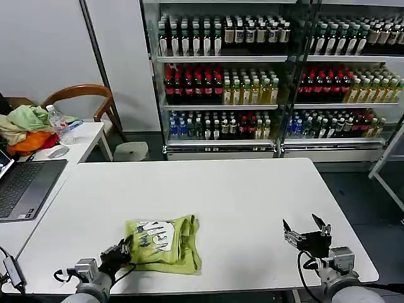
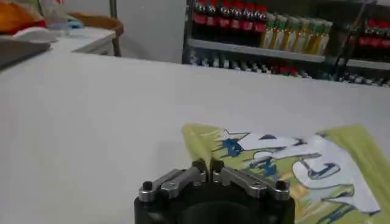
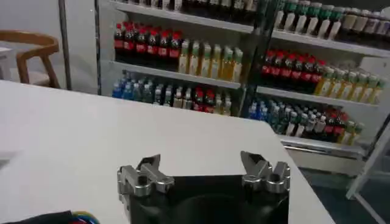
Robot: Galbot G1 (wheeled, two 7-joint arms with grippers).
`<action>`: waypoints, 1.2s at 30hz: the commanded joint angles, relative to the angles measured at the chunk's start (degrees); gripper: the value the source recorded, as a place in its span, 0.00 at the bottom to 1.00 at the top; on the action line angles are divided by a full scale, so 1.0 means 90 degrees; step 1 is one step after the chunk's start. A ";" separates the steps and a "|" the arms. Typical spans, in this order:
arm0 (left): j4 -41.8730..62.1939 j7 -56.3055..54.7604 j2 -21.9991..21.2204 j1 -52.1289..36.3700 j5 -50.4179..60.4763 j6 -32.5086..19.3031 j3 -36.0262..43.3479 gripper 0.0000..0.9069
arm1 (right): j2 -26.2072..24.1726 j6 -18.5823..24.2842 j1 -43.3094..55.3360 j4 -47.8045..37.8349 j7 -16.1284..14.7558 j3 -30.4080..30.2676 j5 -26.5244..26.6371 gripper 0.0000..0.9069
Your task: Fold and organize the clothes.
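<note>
Head view puts one lime yellow-green T-shirt (image 1: 165, 243) folded into a compact, slightly rumpled rectangle near the front edge of my white table (image 1: 208, 196), toward my left side, with its pale print facing up. That print carries white lettering with dark outlines, but I cannot read it from up there. My left wrist view shows the shirt (image 2: 292, 167) closer: the white shapes have blue edges, and the writing still does not resolve into words. My left gripper (image 1: 124, 248) sits at the shirt's left edge, holding it, and in its wrist view its two fingertips (image 2: 208, 168) are closed with a thin fold of the shirt between them. My right gripper (image 1: 307, 228) hovers over bare table well apart from the shirt, toward the front right corner; its wrist view shows it (image 3: 200, 163) with both fingers spread wide and nothing held. Beyond my left side stands a second table with one open laptop (image 1: 25, 187), one computer mouse (image 1: 57, 151), one water bottle (image 1: 57, 120) and one heap of garments (image 1: 26, 128), with one wooden chair (image 1: 85, 98) behind. Two shelving units of bottled drinks (image 1: 221, 76) line the back; their labels are too small to read.
</note>
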 commanded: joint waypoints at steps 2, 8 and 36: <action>-0.0560 0.0153 0.0217 -0.0087 -0.0142 0.0323 -0.0622 0.03 | 0.0000 0.0002 0.0029 -0.0036 0.0003 -0.0040 0.0002 1.00; -0.0565 0.0148 0.0349 -0.0039 -0.0248 0.0355 -0.0965 0.03 | 0.0003 0.0002 0.0092 -0.0014 0.0002 -0.0118 0.0001 1.00; -0.1912 0.0358 -0.0442 0.0174 0.2457 0.0836 0.1684 0.06 | 0.0226 0.0023 0.0416 -0.0141 -0.0013 -0.0446 -0.0172 1.00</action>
